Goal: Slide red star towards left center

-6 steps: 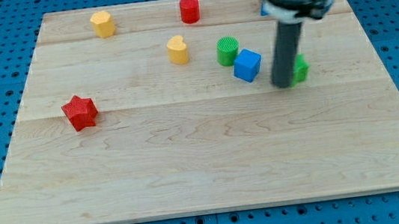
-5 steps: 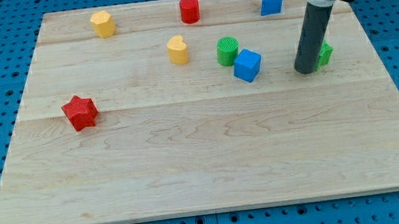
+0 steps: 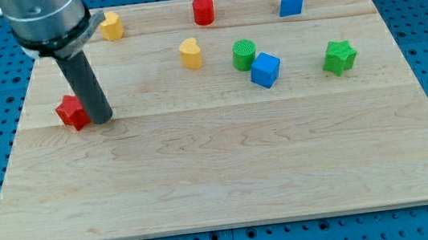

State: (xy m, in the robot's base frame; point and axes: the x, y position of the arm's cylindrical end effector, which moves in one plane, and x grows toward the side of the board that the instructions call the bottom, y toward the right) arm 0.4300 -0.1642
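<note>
The red star (image 3: 70, 113) lies near the left edge of the wooden board (image 3: 228, 175), about mid-height. My tip (image 3: 101, 119) stands right against the star's right side, touching or nearly touching it. The dark rod rises from there to the arm's head at the view's top left, which partly covers a yellow block (image 3: 112, 25).
A red cylinder (image 3: 203, 10) and a blue block (image 3: 290, 2) sit along the top edge. A yellow heart-like block (image 3: 190, 53), a green cylinder (image 3: 244, 54) and a blue cube (image 3: 265, 70) cluster at centre right. A green star (image 3: 339, 56) lies at the right.
My tip has crossed from beside the green star at the right to the red star's right side. The red star has shifted a little to the left.
</note>
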